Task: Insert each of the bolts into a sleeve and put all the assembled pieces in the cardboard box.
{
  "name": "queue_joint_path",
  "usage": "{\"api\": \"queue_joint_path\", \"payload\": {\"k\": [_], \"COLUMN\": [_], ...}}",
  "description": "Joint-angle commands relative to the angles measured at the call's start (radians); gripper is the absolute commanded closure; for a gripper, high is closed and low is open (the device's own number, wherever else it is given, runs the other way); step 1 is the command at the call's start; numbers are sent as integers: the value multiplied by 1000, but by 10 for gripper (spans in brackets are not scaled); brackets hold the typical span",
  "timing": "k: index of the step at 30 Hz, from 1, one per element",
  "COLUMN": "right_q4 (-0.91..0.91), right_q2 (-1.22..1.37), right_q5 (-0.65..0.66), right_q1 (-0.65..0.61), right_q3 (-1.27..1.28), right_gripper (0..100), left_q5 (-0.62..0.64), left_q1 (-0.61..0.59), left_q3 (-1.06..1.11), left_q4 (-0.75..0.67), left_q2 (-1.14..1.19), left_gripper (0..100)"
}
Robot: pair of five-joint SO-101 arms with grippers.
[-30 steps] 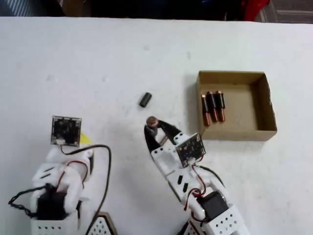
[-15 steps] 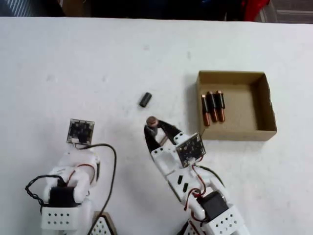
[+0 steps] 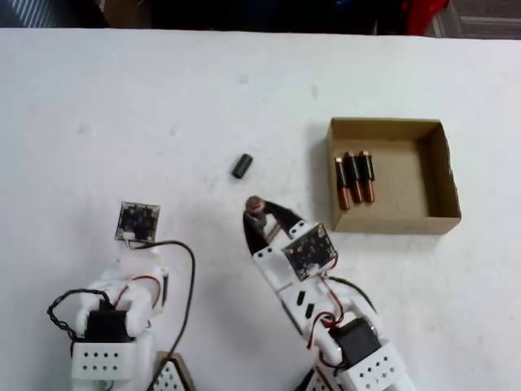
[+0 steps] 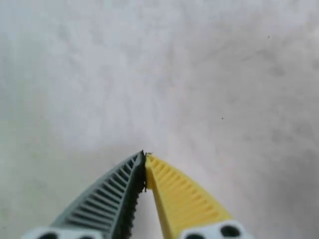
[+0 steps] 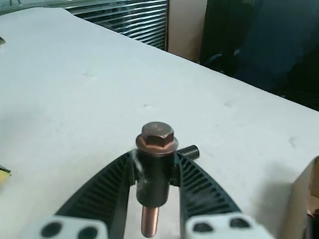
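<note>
Desk (image 3: 163, 98) carries the box (image 3: 444, 175), 3 assembled pcs (image 3: 354, 177) already inside. Right end effector (image 3: 256, 210) is clamped on a sleeved bolt (image 5: 155, 164), held upright, prob. ready for boxing. Left end effector (image 4: 144, 158) is pinched together, empty. Spare sleeve (image 3: 241, 166) lies just beyond, a loose bolt partly in sight on the table between the right gripper's fingers.

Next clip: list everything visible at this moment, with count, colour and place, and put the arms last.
table: one, white, under everything.
cardboard box: one, brown, open, on the table's right side in the high view.
assembled pieces: three, copper bolts in black sleeves, side by side in the box near its left wall.
loose sleeve: one, black, lying on the table left of the box.
loose bolt: one, copper, lying on the table, partly in sight between the right gripper's fingers.
held piece: one, copper bolt upright through a black sleeve, in the right gripper.
left gripper: one, grey and yellow, shut, empty, over bare table.
right gripper: one, black, shut on the held piece, nearer the arms than the loose sleeve.
</note>
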Motion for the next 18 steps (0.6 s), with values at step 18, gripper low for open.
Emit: {"api": "queue_joint_path", "payload": {"k": [18], "right_q4": [506], "right_q2": [113], "right_q5": [153], "right_q1": [384], "right_q3": [-675], "right_gripper": [982], "left_q5": [-15], "left_q1": [-4], "left_q3": [-23], "left_q4": [77], "left_q2": [-10], "left_gripper": [977]}}
